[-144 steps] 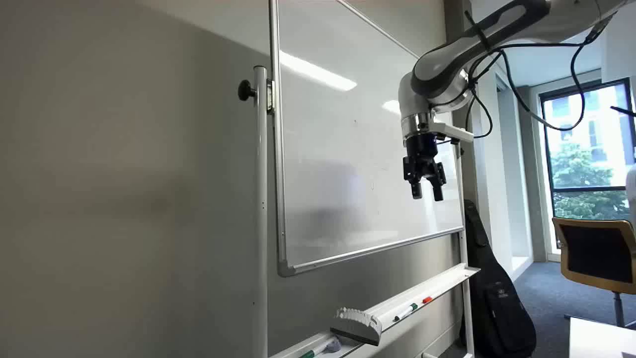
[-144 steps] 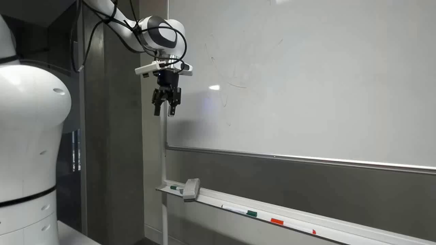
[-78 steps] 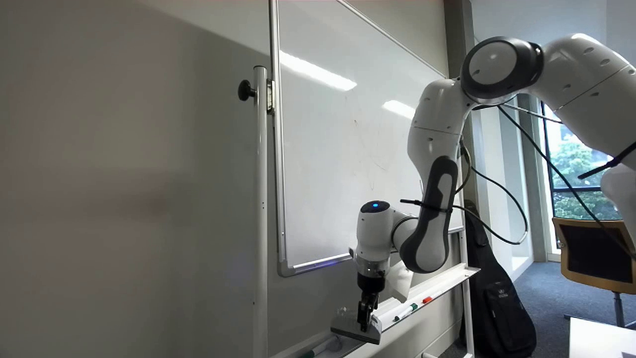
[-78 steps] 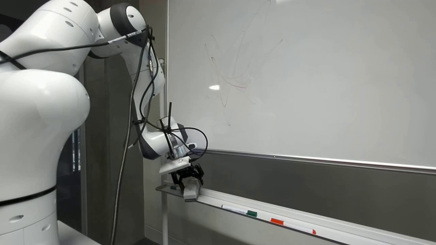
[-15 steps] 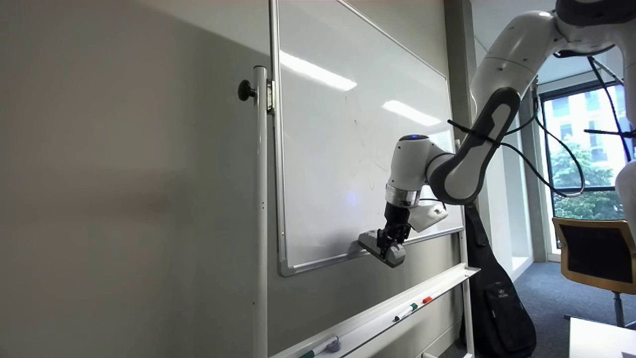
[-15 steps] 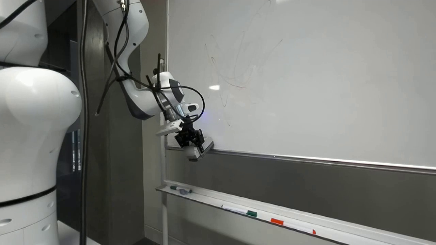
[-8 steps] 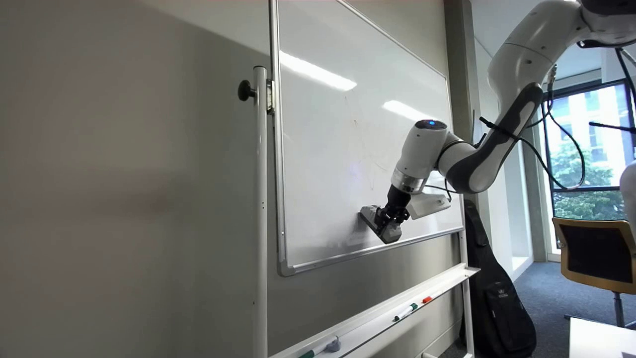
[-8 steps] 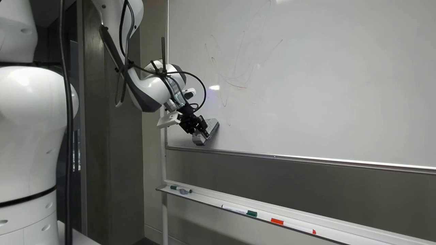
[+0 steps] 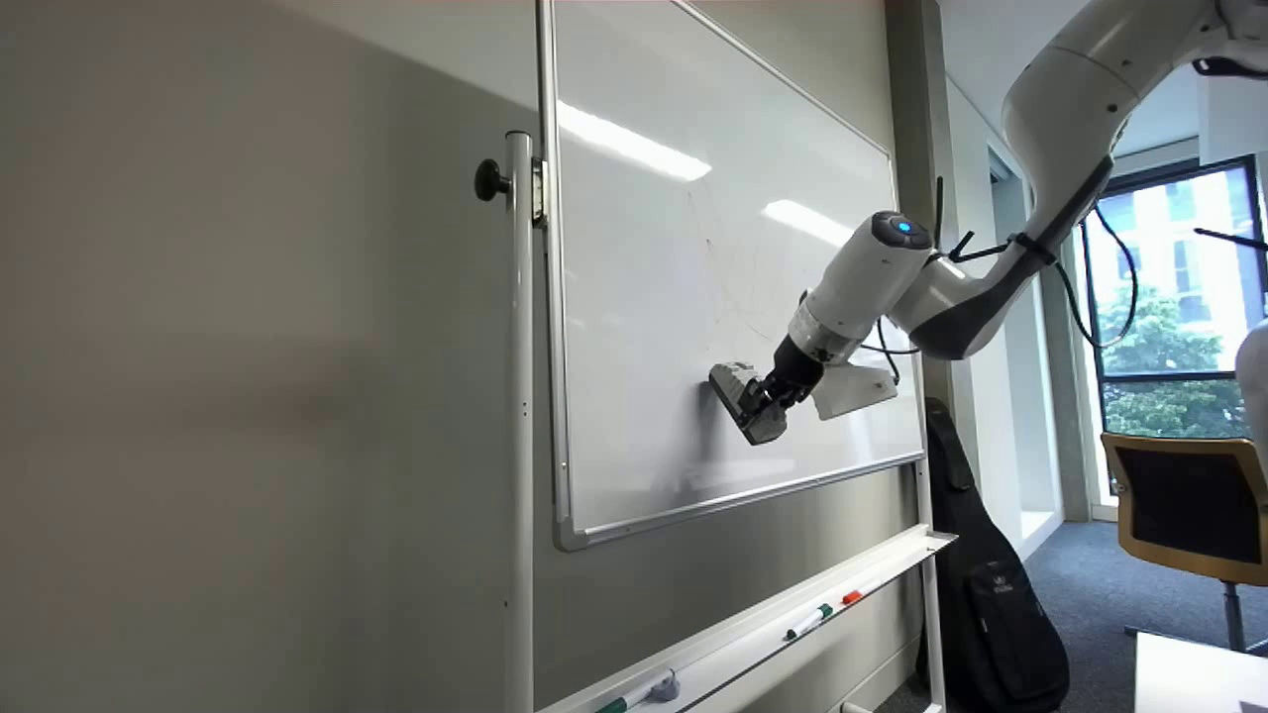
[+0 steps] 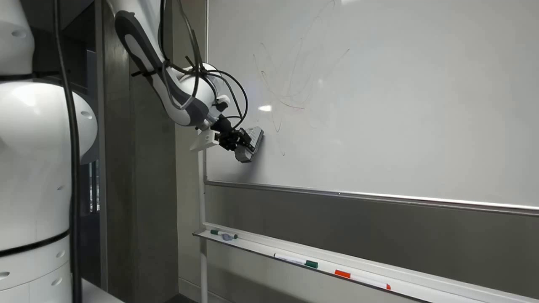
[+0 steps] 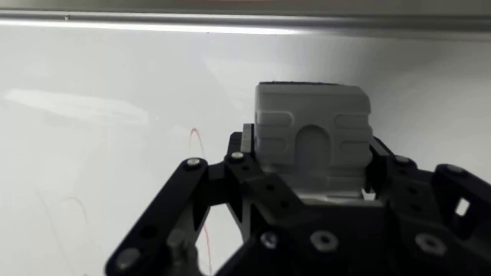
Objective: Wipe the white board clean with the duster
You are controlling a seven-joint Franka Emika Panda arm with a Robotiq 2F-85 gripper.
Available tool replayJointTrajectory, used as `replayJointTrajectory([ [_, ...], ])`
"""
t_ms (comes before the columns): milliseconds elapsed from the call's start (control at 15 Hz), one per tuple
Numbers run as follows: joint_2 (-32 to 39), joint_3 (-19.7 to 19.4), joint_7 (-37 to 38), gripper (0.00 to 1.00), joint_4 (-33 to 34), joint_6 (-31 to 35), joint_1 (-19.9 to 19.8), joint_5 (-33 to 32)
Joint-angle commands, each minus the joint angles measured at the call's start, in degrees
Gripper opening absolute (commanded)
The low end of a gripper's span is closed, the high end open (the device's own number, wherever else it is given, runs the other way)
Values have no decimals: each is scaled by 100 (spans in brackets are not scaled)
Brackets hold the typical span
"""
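Here the moulded grey duster (image 11: 312, 115), tilted close to the glossy, metal-framed white board (image 10: 400, 109), is clasped between black fingers (image 11: 247, 138) parted to its width.

In every view the end effector (image 11: 312, 140) partly hides the duster (image 11: 312, 109).

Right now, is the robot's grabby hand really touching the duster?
Touching. The wrist view shows it: the gripper has the duster clamped, with one finger pressed against each side.
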Motion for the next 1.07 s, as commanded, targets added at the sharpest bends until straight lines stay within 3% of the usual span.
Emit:
replayJointTrajectory([
  [0, -782, 310, 1134, 38, -250, -603, 117, -1298],
  [200, -1150, 600, 1831, 38, -435, -1268, 246, -2047],
  [533, -1491, 912, 2314, 38, -702, -2023, 282, -2297],
  [1000, -1875, 842, 2514, 38, -931, -2720, 603, -2628],
])
